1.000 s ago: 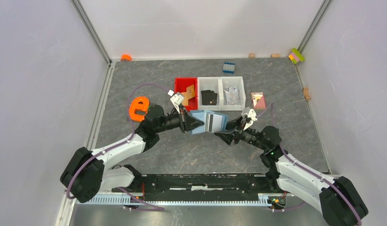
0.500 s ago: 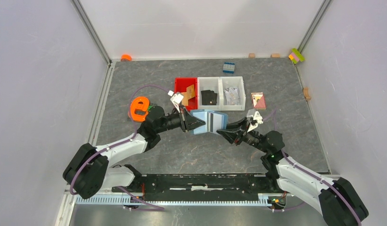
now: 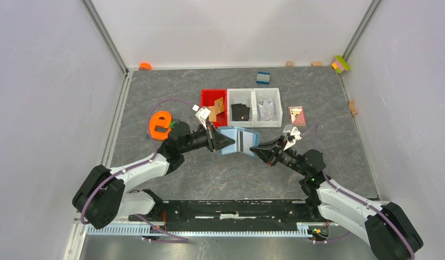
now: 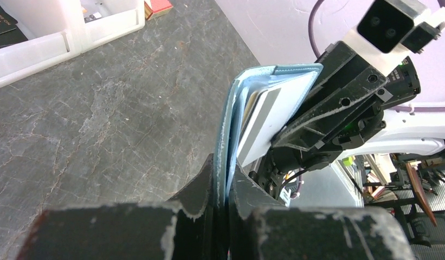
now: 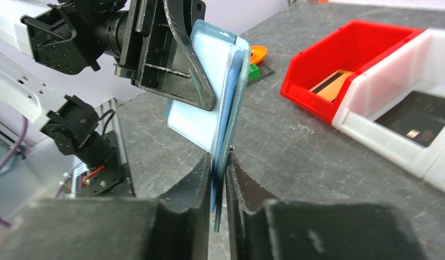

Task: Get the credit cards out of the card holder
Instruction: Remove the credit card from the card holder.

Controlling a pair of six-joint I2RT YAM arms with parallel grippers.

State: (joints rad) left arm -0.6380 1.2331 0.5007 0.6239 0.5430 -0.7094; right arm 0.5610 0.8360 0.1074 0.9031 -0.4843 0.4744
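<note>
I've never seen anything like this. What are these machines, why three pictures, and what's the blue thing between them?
They are two robot arms, each ending in a two-finger pincer. One picture looks down from above and behind them; the other two come from a camera on each wrist. Held up between them is a blue card holder: the left gripper pinches one flap, the right gripper the other, and a pale card shows inside. On the table lie a red bin with a tan card, two white bins, an orange piece and a blue brick.
</note>
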